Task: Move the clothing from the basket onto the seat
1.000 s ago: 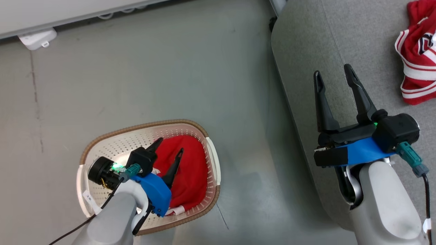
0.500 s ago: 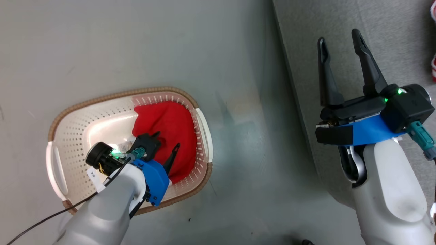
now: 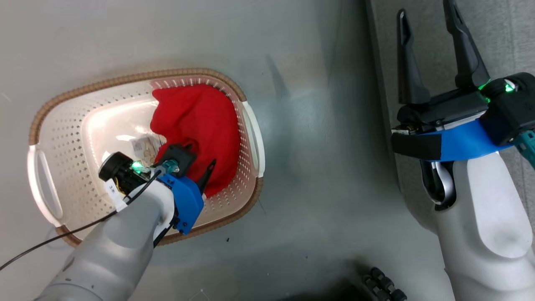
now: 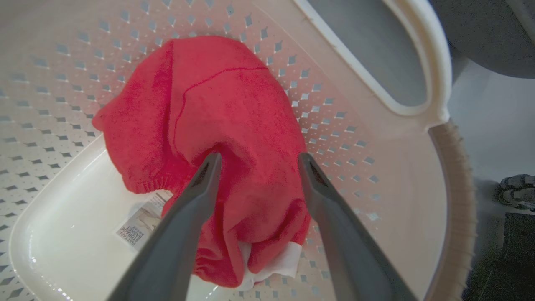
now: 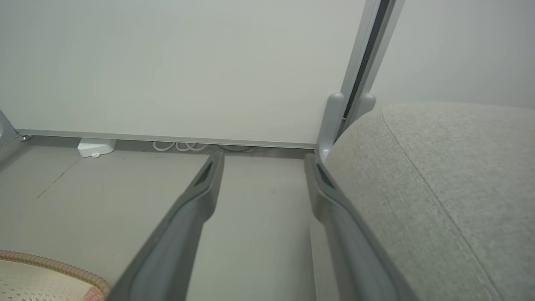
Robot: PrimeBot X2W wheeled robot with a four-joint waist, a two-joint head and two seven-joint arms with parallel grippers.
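Dark fingers of the left gripper (image 3: pixel 202 154) stood well apart and held nothing, their tips spread over the lower part of a plain red fabric garment (image 3: pixel 196 113). In the head view one finger was half hidden behind the gripper's own black housing. Whether either tip pressed the cloth could not be told. In the left wrist view the same gripper (image 4: pixel 259 156) framed a bulge of the garment (image 4: pixel 217 96) between its fingers, and a strip of white trim (image 4: pixel 284 261) showed beneath them.

The garment lay bunched against one side wall of a cream-white perforated plastic basket (image 3: pixel 62 138) with a brown woven-look rim, next to one white handle (image 3: pixel 253 133). It covered part of a printed paper label (image 3: pixel 144 145) on the basket's floor, and the label's text was too small to read from the head.

The basket stood on a smooth grey floor (image 3: pixel 313 167), apart from a large grey woven-fabric seat (image 3: pixel 510 37) that the frame cut off.

Over the seat's edge hung the right gripper (image 3: pixel 426 12), also spread open and empty, with one fingertip cut by the top of the view. The right wrist view showed that gripper (image 5: pixel 264 158) with the seat (image 5: pixel 439 175) beside it and a sliver of the basket's rim (image 5: pixel 54 265) in the corner.

A dark ribbed object (image 3: pixel 382 284) at the bottom edge was too cropped to identify.
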